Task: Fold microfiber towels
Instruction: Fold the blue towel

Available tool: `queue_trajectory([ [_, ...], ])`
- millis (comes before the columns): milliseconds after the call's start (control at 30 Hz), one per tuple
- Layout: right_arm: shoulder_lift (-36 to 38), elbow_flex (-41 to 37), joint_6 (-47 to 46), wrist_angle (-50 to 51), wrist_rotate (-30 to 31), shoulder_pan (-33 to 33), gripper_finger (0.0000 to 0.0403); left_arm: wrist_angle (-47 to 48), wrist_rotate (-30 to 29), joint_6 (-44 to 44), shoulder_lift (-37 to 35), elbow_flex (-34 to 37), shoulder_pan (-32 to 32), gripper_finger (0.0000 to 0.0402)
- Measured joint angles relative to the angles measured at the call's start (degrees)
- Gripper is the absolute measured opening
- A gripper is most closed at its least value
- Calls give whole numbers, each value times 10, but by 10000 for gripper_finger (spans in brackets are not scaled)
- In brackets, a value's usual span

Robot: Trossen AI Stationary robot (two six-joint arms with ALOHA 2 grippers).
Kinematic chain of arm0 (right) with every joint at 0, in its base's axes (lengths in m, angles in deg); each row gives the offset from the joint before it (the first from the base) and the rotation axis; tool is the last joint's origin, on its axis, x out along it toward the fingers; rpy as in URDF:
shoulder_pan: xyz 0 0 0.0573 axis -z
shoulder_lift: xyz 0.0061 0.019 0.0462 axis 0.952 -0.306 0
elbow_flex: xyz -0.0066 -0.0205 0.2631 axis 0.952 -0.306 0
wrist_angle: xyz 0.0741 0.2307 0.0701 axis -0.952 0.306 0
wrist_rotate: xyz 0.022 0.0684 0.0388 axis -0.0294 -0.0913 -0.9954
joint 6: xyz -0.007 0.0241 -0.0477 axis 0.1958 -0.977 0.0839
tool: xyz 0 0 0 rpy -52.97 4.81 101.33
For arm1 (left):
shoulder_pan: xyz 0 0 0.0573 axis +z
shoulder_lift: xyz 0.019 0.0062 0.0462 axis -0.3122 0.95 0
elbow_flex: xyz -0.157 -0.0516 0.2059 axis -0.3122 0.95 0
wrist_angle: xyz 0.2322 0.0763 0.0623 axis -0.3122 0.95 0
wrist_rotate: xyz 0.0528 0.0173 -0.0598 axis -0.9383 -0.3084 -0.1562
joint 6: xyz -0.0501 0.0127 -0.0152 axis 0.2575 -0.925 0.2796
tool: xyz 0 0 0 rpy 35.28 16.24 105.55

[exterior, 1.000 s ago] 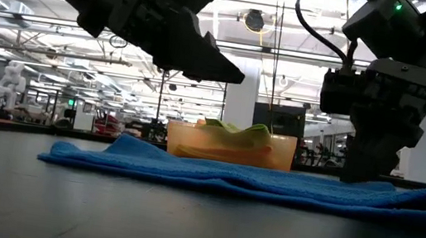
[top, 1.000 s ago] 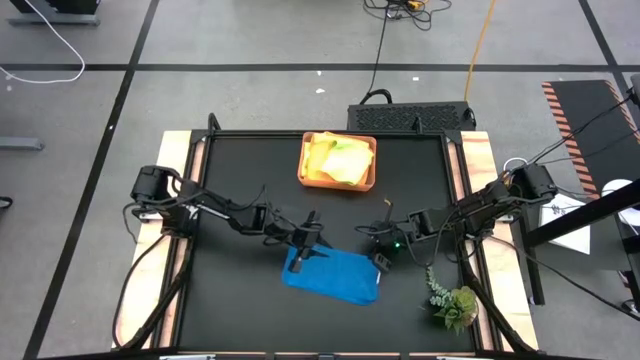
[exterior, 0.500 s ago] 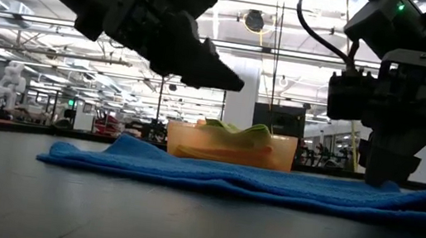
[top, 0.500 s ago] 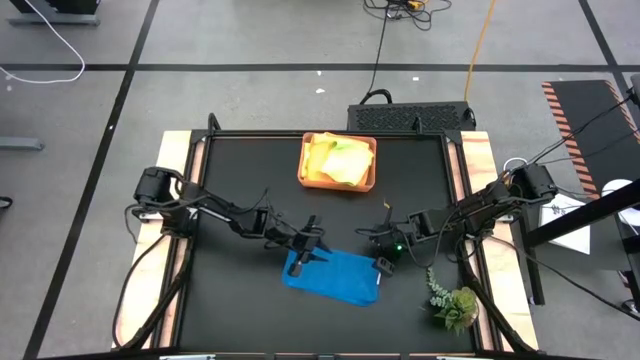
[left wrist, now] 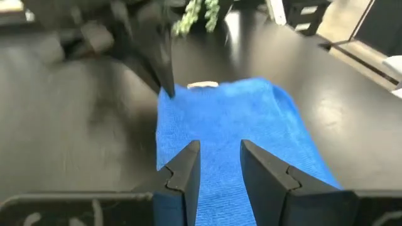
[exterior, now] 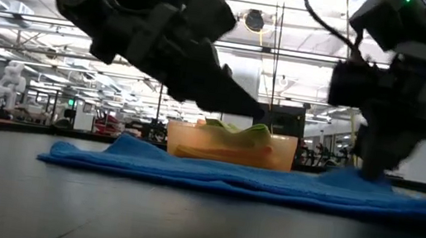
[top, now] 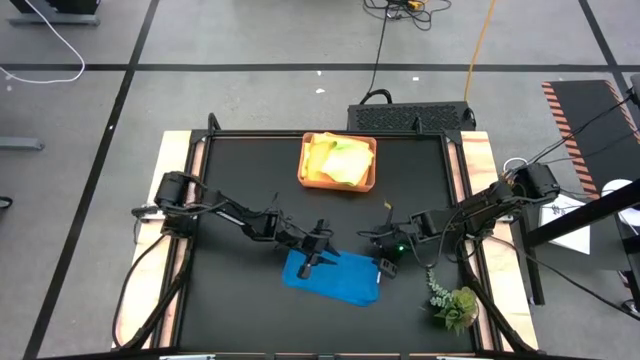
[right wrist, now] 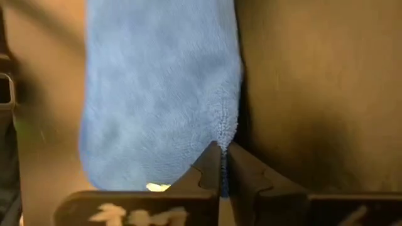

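A blue microfiber towel (top: 335,278) lies folded flat on the black table, a little right of the middle and toward the near edge. My right gripper (right wrist: 223,150) is shut on its far right corner. My left gripper (left wrist: 220,154) hangs open just above the towel's far left part (top: 316,256), touching nothing. More towels, yellow and lime green (top: 338,158), lie heaped in an orange tray (top: 305,172) at the far middle of the table. My right gripper pinches the blue towel's right edge at its far corner (right wrist: 221,129) between its two fingers. The fingers slant down from the table's right side. The corner stands up in a small hump (exterior: 347,175); the rest of the towel lies on the table.
A small leafy plant sprig (top: 452,302) lies at the near right, close to my right arm. Bare black tabletop lies to the left of the towel and between it and the tray. Wooden strips (top: 176,150) border the table's left and right sides.
My right gripper has shut on the towel's far right corner, which has bunched up a little. My left gripper has come down and toward the table's right, from beside the towel's far left corner to over the towel, still open.
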Motion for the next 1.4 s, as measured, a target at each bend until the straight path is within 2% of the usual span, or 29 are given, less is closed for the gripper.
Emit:
queue_trajectory([
  [100,21,11,26,-3,31,1,5,4,6,13,31,-37,10,116],
  [233,36,33,65,-3,56,2,3,35,49,23,54,-92,30,129],
  [333,37,45,83,-5,57,2,2,82,70,27,57,-129,42,156],
  [600,49,44,111,2,73,1,1,201,71,35,85,-218,57,241],
  [800,64,43,132,0,74,1,1,199,92,74,109,-240,63,262],
  [900,66,43,136,0,74,1,1,202,105,86,111,-238,66,249],
  [1000,66,43,136,2,74,1,1,198,111,87,110,-238,66,218],
  [1133,66,43,136,2,73,1,1,200,115,87,110,-238,67,154],
  [1333,67,43,138,0,72,1,4,201,116,65,110,-238,67,26],
  [1400,72,43,140,3,68,1,16,204,117,52,109,-238,68,11],
])
